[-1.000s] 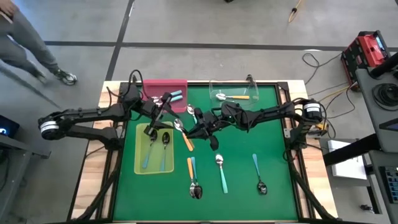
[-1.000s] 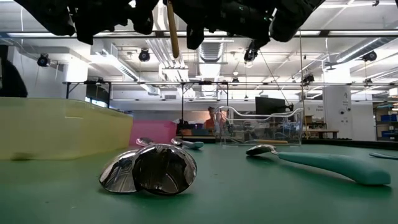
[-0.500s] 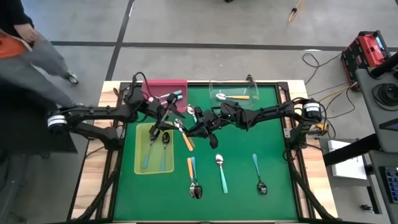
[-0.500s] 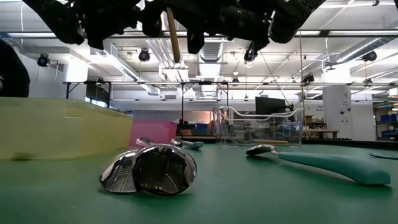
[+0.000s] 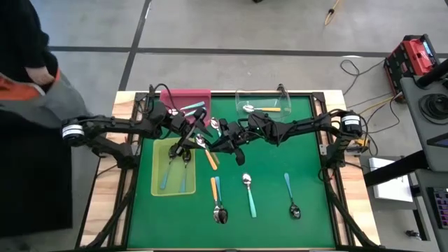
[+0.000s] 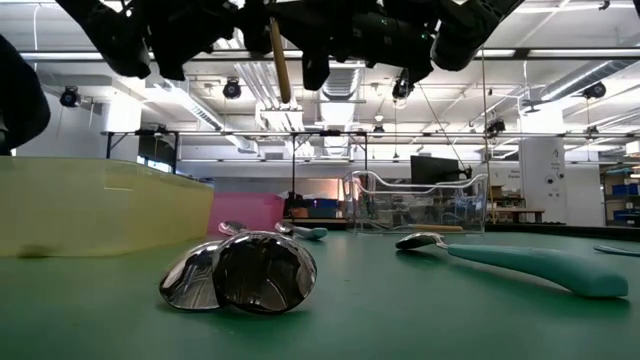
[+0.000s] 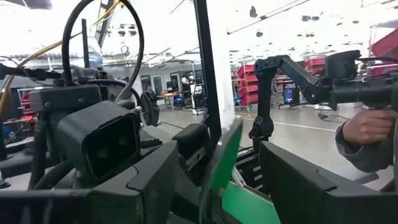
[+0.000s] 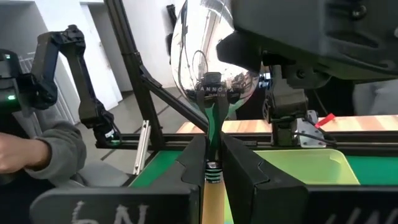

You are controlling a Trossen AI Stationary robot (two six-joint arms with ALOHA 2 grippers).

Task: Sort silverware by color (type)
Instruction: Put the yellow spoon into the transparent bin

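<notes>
My right gripper (image 8: 213, 146) is shut on an orange-handled spoon (image 8: 211, 56), held high over the table's middle (image 5: 218, 133). My left gripper (image 7: 217, 155) is open and faces it (image 5: 201, 128). Its fingers stand either side of the spoon's bowl, seen edge-on (image 7: 219, 158), with a gap on each side. More spoons lie flat on the green mat (image 5: 308, 154): an orange one (image 5: 208, 155), an orange and teal pair (image 5: 217, 197), a teal one (image 5: 248, 192) and a light blue one (image 5: 290, 192). My right gripper pinches the spoon's thin neck (image 8: 212, 134), just below the bowl, between its two fingers. The bowl (image 8: 208, 50) stands out past the fingertips and the orange handle (image 8: 211, 199) runs back between them. The spoon is lifted clear of the table; its handle (image 6: 278, 50) hangs down.
At the far edge stand a pink tray (image 5: 183, 96) holding light blue spoons and a clear tray (image 5: 266, 103) holding an orange one. A yellow-green tray (image 5: 157, 168) with teal spoons sits at the left. A person (image 5: 28, 63) stands beside the table's left.
My left gripper has moved only a little toward the table's right, still beside the spoon in my right gripper, and has stayed open. The person at the left has come closer to the table.
</notes>
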